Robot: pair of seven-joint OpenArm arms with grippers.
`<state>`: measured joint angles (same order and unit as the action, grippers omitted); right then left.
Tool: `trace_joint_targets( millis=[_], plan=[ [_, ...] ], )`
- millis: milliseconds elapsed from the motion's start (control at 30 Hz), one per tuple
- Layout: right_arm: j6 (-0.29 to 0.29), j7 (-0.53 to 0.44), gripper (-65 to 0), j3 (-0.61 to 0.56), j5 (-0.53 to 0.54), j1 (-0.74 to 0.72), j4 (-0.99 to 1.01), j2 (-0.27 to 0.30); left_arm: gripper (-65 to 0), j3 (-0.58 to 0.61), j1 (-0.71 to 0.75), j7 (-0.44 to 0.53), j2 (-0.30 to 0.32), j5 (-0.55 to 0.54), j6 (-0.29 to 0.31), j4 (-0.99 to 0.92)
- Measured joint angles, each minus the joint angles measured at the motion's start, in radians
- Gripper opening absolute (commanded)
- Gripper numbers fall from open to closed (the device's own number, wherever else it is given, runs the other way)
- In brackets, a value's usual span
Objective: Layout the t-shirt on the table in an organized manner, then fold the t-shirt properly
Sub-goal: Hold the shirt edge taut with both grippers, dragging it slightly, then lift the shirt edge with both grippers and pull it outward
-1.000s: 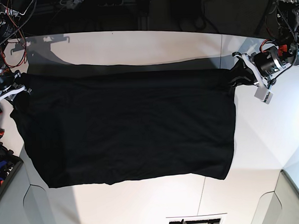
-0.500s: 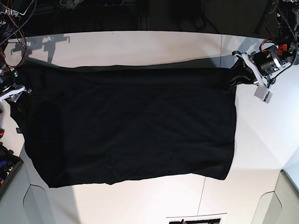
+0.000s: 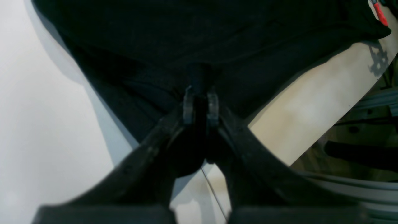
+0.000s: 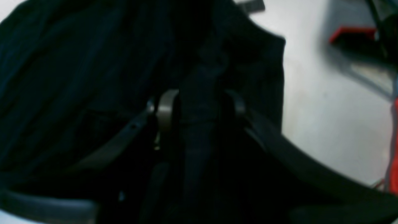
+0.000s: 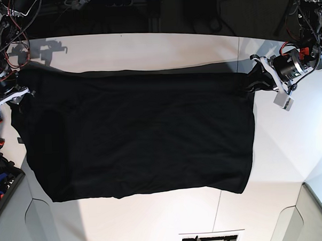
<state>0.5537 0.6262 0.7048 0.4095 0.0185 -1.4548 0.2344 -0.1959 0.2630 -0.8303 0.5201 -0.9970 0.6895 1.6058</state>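
Note:
The black t-shirt point(image 5: 140, 137) lies spread wide on the white table point(image 5: 147, 46), plain side up. At the shirt's far right corner my left gripper point(image 5: 253, 76) is shut on a bunched fold. In the left wrist view its fingertips point(image 3: 188, 105) stand close together on dark cloth point(image 3: 217, 31). My right gripper point(image 5: 15, 97) is at the shirt's far left corner. In the right wrist view that gripper point(image 4: 199, 105) is open, its fingers point(image 4: 164, 109) apart, with a band of the shirt point(image 4: 77, 62) still lying between them.
Dark frames and cables point(image 5: 118, 5) run behind the table's far edge. Red wiring point(image 5: 11, 52) hangs by the right arm. The front edge has cut-out corners point(image 5: 39, 216) and a slot point(image 5: 209, 239). A red-trimmed object point(image 4: 348, 31) lies on the table near the right gripper.
My right gripper has opened and drawn slightly toward the far edge. The shirt's far left corner has shifted toward the back. The left gripper has held still on its corner.

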Motion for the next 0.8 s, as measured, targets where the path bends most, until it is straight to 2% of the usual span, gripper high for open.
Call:
trace_joint_targets(
  millis=[133,333,667,800],
  plan=[
    [-0.003,-0.018,-42.3,-0.034,-0.018,0.003,0.075,0.019,-60.4,0.0,0.0,0.0,-0.005,0.0,0.0,0.0],
    [-0.003,-0.029,-42.3,-0.078,-0.018,0.003,0.087,0.019,-60.4,0.0,0.0,0.0,-0.005,0.0,0.0,0.0],
    [-0.003,-0.031,-42.3,-0.082,-0.014,0.003,0.085,0.019,-60.4,0.0,0.0,0.0,-0.005,0.0,0.0,0.0],
    [-0.003,0.005,-42.3,-0.082,0.027,0.004,0.056,0.019,-60.4,0.0,0.0,0.0,-0.005,0.0,0.0,0.0]
  ],
)
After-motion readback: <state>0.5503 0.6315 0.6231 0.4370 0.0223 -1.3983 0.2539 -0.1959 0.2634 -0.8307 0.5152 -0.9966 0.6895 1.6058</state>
